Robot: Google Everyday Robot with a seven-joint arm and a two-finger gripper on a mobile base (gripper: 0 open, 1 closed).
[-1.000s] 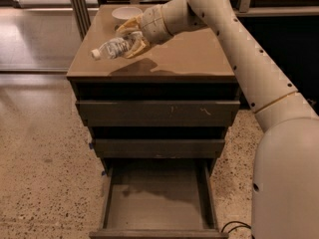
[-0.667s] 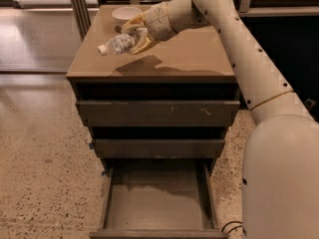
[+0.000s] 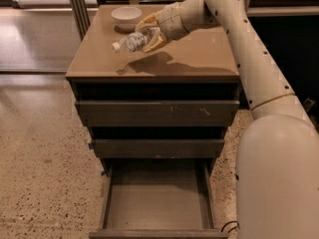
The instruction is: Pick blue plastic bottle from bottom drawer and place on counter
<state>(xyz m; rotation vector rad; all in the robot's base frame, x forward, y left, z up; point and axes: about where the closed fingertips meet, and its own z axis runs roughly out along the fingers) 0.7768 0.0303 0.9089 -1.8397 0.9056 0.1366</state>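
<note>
The blue plastic bottle (image 3: 130, 42) is a small clear bottle with a white cap and a patterned label. It lies sideways in my gripper (image 3: 148, 34), cap pointing left, held above the counter (image 3: 199, 54). The gripper is shut on the bottle, one yellowish finger above it and one below. The bottle's shadow falls on the glossy tan counter just below it. The bottom drawer (image 3: 157, 203) is pulled open at the foot of the cabinet and its flat floor is bare.
A white bowl (image 3: 126, 15) stands at the counter's back left, just behind the bottle. Two shallower drawers (image 3: 157, 113) above the bottom one are closed. Speckled floor lies to the left. My arm (image 3: 254, 68) reaches over the counter's right side.
My gripper has carried the bottle a little to the right and further back over the counter, closer to the white bowl. The bottle stays gripped.
</note>
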